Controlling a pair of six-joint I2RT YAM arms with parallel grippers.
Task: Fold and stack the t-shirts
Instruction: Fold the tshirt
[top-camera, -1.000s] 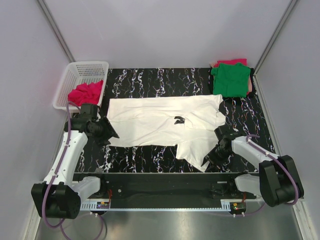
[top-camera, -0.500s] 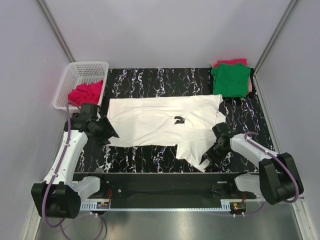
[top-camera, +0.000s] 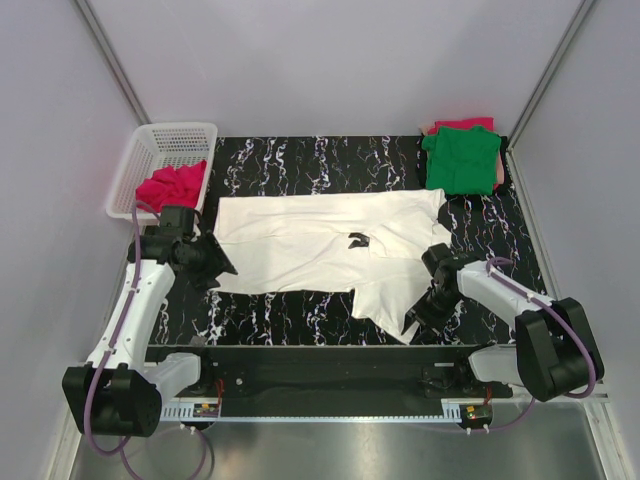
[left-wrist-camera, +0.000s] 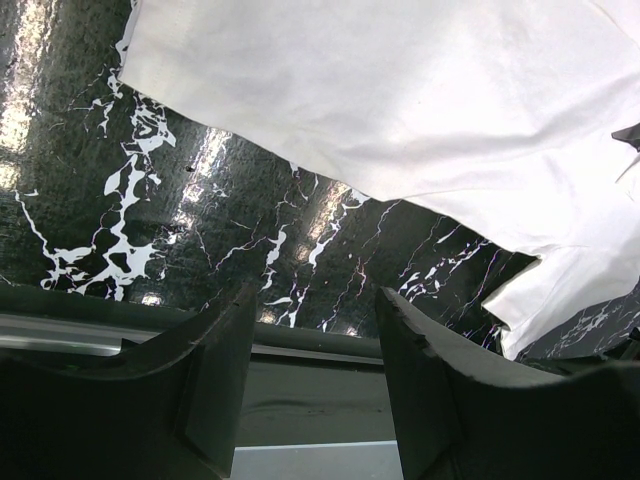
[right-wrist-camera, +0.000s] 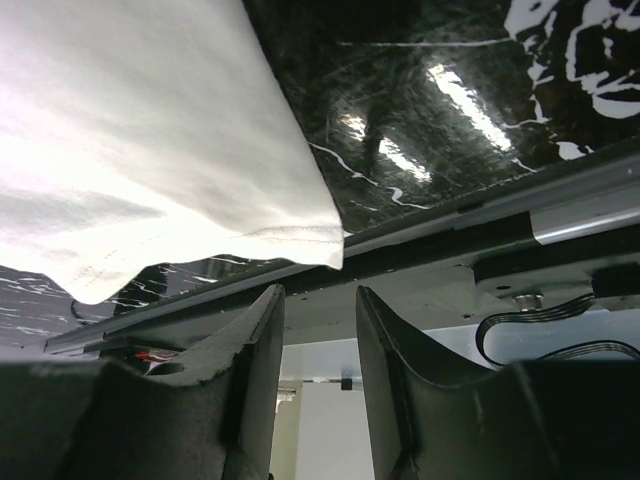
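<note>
the black marbled table (top-camera: 300, 160) filled the top view. the white t-shirt (top-camera: 300, 240) lay spread flat at its middle, long axis running from 9 o'clock to 3 o'clock, with one flap reaching down toward 5 o'clock, close to the near edge.

the left arm (top-camera: 135, 310) rose from its base at 7 o'clock and bent inward toward the shirt's 9 o'clock edge. the right arm (top-camera: 500, 295) stretched low from 5 o'clock, its wrist turned toward the flap.

the white basket (top-camera: 160, 140) sat at 10 o'clock, off the table's corner, holding a crumpled pinkish-red t-shirt (top-camera: 172, 185). at 2 o'clock a folded green t-shirt (top-camera: 462, 160) lay on top of another pinkish-red piece (top-camera: 462, 124), of which only the far edge showed.

the left gripper (top-camera: 212, 268) hung just beside the shirt's near-left corner; in its wrist view the fingers (left-wrist-camera: 215, 370) stood apart with only bare table between them, released. the right gripper (top-camera: 415, 318) sat at the flap's near tip; in its wrist view the fingers (right-wrist-camera: 255, 350) were parted too, the hem just ahead of them, nothing clamped.
</note>
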